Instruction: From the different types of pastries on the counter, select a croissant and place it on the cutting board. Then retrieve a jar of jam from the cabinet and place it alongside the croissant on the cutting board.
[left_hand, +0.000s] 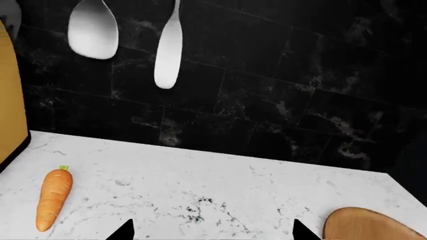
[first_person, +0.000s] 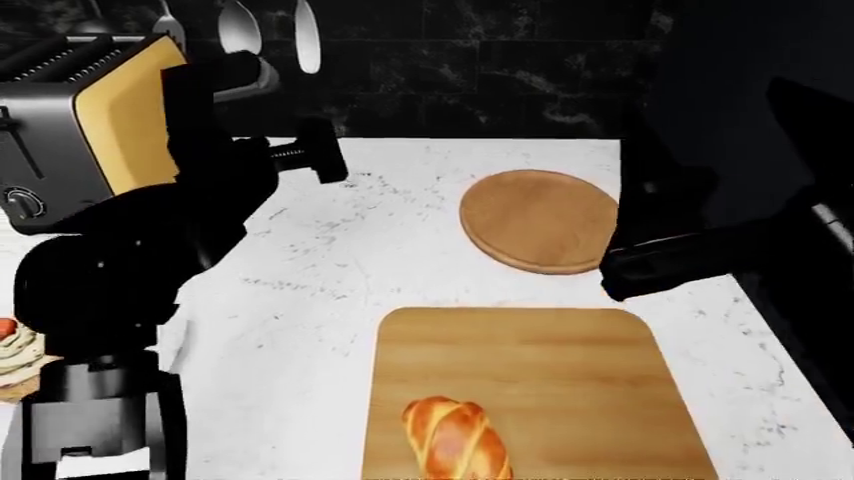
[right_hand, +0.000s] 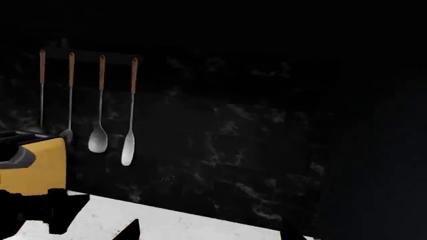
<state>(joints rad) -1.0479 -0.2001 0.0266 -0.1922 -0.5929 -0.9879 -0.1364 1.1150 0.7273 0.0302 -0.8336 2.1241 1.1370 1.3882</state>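
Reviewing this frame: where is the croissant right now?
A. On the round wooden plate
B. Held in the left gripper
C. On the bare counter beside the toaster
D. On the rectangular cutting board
D: in the head view the croissant lies on the near part of the cutting board, while the round wooden plate behind it carries nothing.

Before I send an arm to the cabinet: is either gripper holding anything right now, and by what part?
Nothing is held. Both wrist views show only empty gaps between the fingertips, and the croissant lies free on the cutting board.
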